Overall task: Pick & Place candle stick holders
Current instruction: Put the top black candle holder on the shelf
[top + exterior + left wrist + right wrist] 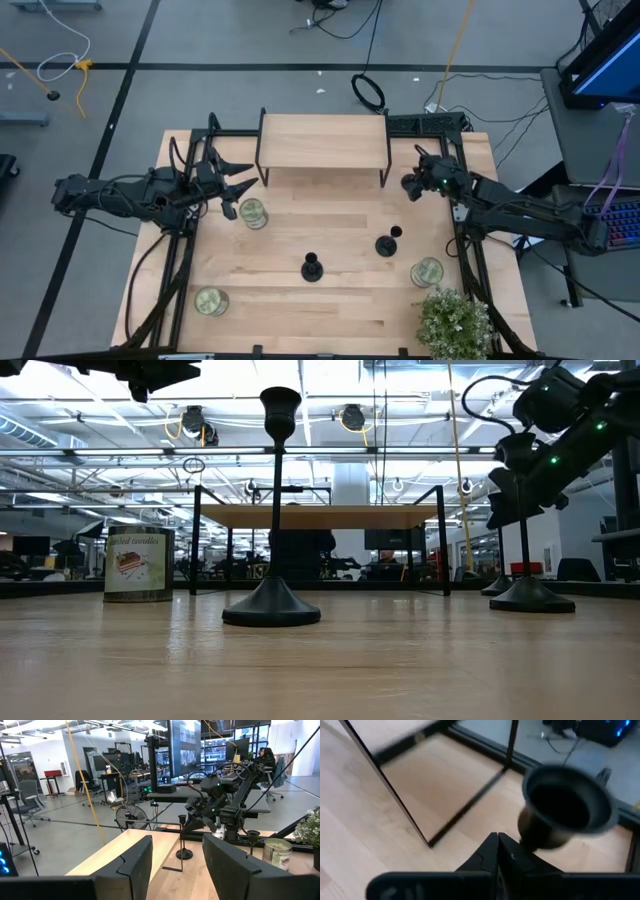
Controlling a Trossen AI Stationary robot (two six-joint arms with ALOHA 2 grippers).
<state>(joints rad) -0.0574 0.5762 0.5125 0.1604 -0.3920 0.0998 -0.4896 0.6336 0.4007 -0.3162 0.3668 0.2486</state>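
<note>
Three black candle stick holders stand on their round bases on the wooden table. One (pixel 312 268) is mid-table and near in the low view (pixel 272 605). One (pixel 385 245) is to its right. The third (pixel 184 851) stands by the shelf's right leg, and its cup fills the right wrist view (pixel 567 807). My right gripper (pixel 497 847) is shut, with its tips at that cup's neck. My left gripper (pixel 235 187) is open and empty above the table's left side, by a glass jar (pixel 253 213). My right gripper's shut fingertips (pixel 507 851) stand right beside the neck under the third holder's cup (pixel 537 832), coming from the table's right side. I cannot tell whether they touch it. The holder stands upright on the table.
A low wooden shelf on black legs (pixel 323 140) stands at the far middle. Glass jars stand at the near left (pixel 211 301) and near right (pixel 427 272). A potted plant (pixel 455 322) is at the near right corner. Bare table lies between the holders and the shelf.
</note>
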